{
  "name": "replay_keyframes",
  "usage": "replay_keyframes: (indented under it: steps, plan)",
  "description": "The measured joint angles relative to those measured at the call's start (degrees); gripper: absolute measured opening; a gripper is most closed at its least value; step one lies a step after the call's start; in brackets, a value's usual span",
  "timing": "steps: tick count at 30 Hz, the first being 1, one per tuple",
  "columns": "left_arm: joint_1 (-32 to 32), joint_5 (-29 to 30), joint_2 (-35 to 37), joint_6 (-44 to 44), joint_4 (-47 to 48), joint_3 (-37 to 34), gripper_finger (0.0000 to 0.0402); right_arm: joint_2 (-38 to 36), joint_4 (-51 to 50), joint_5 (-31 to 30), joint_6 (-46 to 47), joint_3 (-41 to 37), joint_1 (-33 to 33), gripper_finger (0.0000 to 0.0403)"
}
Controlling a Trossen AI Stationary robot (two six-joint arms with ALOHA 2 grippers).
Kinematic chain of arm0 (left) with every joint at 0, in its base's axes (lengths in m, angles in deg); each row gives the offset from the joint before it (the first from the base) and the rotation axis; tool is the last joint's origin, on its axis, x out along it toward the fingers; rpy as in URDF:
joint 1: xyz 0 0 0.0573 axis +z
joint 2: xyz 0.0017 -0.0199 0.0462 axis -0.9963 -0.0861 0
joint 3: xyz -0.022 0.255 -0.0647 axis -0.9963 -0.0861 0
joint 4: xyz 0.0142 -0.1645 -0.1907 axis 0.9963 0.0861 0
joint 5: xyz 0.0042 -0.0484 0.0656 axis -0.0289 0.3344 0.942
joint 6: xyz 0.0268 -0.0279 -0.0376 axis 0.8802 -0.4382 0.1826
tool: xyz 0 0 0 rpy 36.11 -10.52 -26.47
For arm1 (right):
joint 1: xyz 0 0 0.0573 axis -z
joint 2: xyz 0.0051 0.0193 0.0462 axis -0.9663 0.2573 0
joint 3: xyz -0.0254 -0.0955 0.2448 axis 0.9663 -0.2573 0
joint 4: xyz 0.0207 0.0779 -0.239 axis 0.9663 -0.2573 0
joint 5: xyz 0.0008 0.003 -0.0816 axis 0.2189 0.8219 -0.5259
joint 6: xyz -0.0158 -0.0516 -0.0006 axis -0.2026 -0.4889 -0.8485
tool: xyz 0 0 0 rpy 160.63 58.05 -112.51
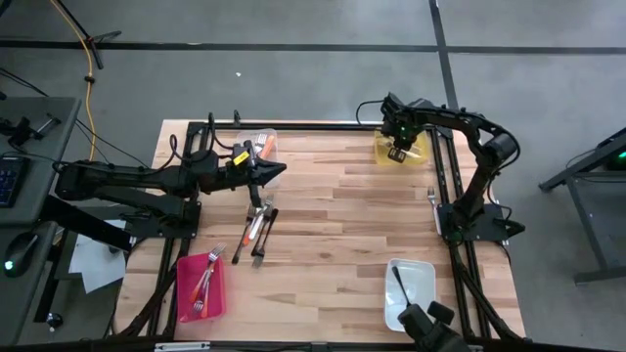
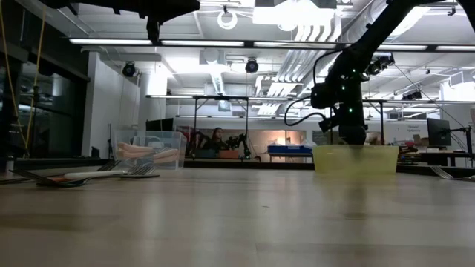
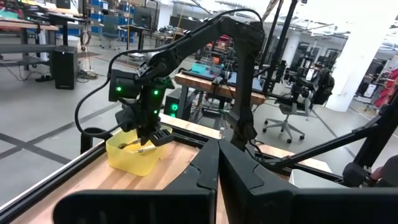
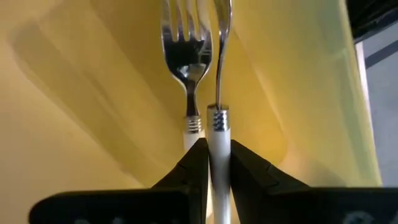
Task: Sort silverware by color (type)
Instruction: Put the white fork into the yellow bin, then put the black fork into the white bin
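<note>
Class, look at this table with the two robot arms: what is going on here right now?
The right gripper is down in the yellow bin at the table's far corner, its fingers around a white-handled fork; a second one lies beneath. The left gripper, shut and empty, waits above the unsorted pile. The red bin already holds forks.

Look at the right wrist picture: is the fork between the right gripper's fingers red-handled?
No. The fork between the right gripper fingers has a white handle, and it hangs over the yellow bin.
</note>
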Motion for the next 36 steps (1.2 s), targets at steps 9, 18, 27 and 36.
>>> replay_keyframes:
  steps: [9,18,27,36]
  plan:
    - [0.0,0.0,0.0,0.0,0.0,0.0,0.0000,0.0,-0.5,0.0,0.2,0.0,0.0,0.0054]
    - [0.0,0.0,0.0,0.1,0.0,0.0,0.0000,-0.6,-5.3,0.1,-0.1,0.0,0.0,0.0157]
    - [0.0,0.0,0.0,0.1,0.0,0.0,0.0000,-13.3,-5.4,6.8,1.6,0.0,0.0,0.0232]
    - [0.0,-0.8,0.0,0.1,0.0,0.0,0.0000,-32.4,3.3,35.9,21.4,0.0,-4.0,0.0232]
